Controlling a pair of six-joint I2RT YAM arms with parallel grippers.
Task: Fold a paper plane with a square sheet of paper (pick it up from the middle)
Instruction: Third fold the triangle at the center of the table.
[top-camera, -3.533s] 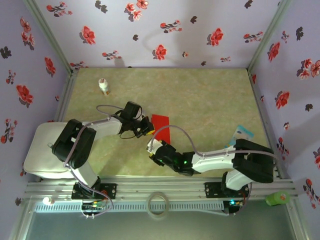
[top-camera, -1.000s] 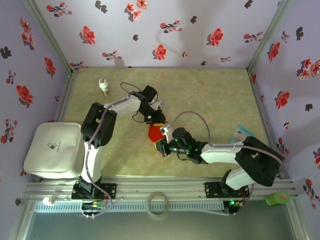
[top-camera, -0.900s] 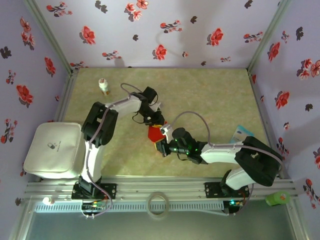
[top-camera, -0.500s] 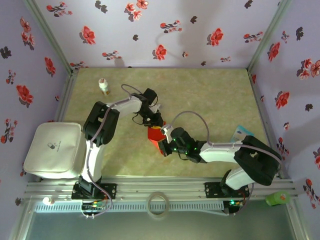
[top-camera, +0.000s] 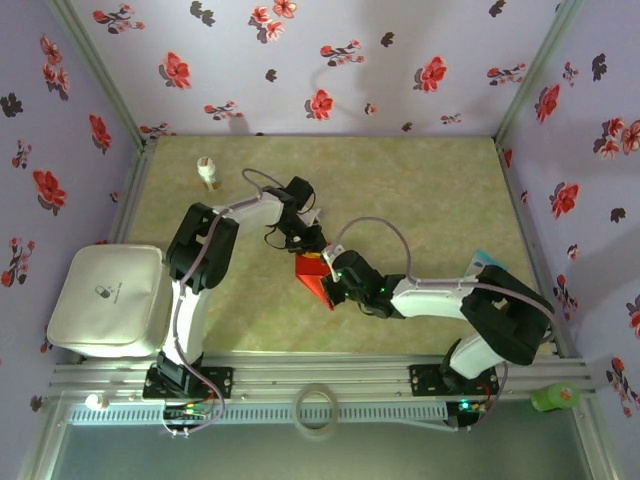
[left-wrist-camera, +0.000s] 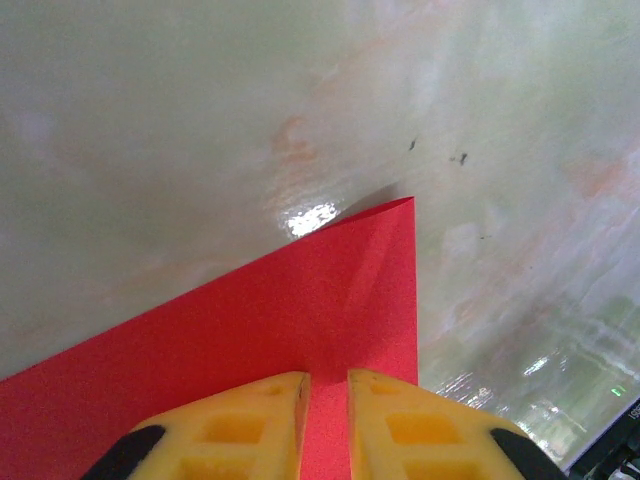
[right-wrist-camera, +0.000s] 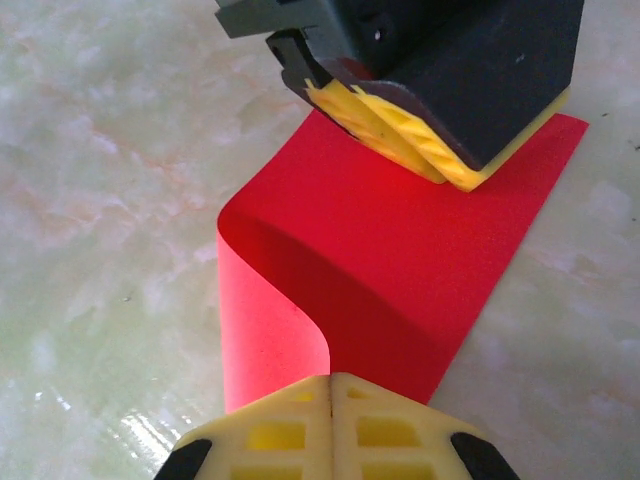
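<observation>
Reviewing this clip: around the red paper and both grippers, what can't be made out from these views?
- Top view: most of the thin red square sheet of paper is covered by the left gripper and right gripper.
- Left wrist view: the sheet runs off the bottom edge.
- Right wrist view: the right gripper's yellow fingers cover the sheet's near edge, so any grip is unclear.

lilac flowered walls (top-camera: 330, 60) enclose a glossy marbled-green table (top-camera: 420, 190).

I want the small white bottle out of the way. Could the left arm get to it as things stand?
Probably not yet: the left gripper is pressed on the red paper. The table towards the small white bottle looks unobstructed.
</observation>
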